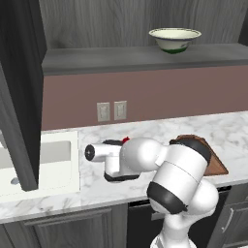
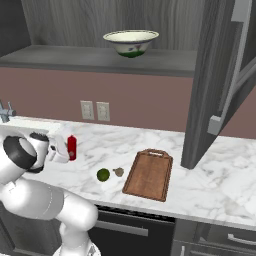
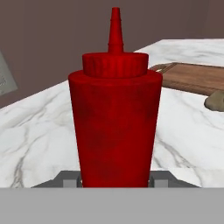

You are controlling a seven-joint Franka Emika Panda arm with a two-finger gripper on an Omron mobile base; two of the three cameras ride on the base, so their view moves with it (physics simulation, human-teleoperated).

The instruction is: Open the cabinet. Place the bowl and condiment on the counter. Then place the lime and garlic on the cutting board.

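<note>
Item: condiment point(image 3: 114, 127), red squeeze bottle w/ pointed nozzle. Loc: upright on counter point(image 2: 210, 175), left of lime point(image 2: 103, 174) and garlic point(image 2: 118, 172); cutting board point(image 2: 149, 174) further right. End effector point(image 2: 66, 148): jaws pinching bottle's lower body from both sides. Handling, est.: light, soft-walled plastic, smooth, may slip or squash if squeezed hard; hold mid-body, not nozzle. Bowl point(image 1: 174, 39): on open cabinet point(image 1: 140, 58) shelf, prob. rigid, breakable; take by rim.

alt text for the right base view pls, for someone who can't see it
The gripper holds the red condiment bottle upright on the marble counter. A lime and garlic lie beside the cutting board; the bowl sits in the open cabinet.
</note>
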